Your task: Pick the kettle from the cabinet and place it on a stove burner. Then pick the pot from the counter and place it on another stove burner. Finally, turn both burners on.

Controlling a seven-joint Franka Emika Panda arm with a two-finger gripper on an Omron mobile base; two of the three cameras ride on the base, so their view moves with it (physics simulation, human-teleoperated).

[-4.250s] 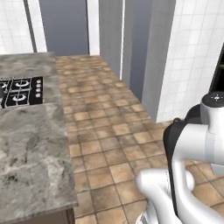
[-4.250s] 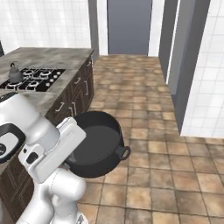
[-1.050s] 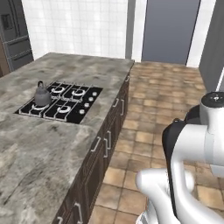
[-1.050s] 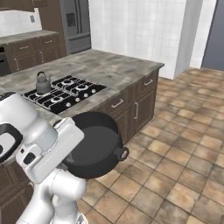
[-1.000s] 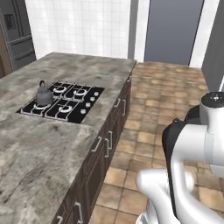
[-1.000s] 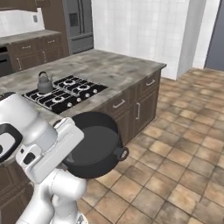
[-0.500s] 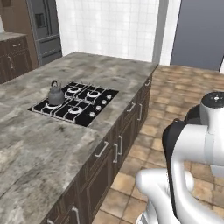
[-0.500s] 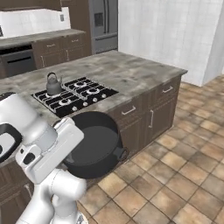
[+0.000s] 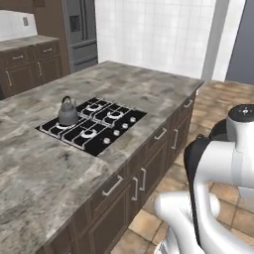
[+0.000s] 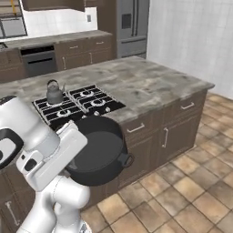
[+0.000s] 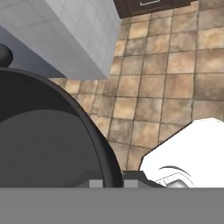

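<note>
The gripper point(image 11: 107, 180) is closed tight on the rim of the pot point(image 10: 98, 150), which is carried clear of any surface. In the hand view the two tips sit at 6 o'clock, pinched on either side of the dark rim; the pot wall sweeps up from there toward 9 o'clock, with floor tiles beyond. In the right base view the pot is seen tilted at the end of the arm, one loop handle at about 4 o'clock on its body, held in front of the brown drawer fronts and across the counter point(image 10: 150, 91) edge.

The first part of the task is judged done: the kettle point(image 9: 67, 112) stands upright on the burner at the 9 o'clock corner of the cooktop point(image 9: 94, 124), and it is also seen there in the right base view. The pot is picked but not yet set down. Three burners are free, and one of them is to take it. After that, both knobs are left to be turned; no flame can be made out on any ring.

The grip itself is poorly shown: the tips are cut off at the bottom of the hand view, so how deep the rim sits between them cannot be told. The knobs are small dots, and their settings are too small to read.
</note>
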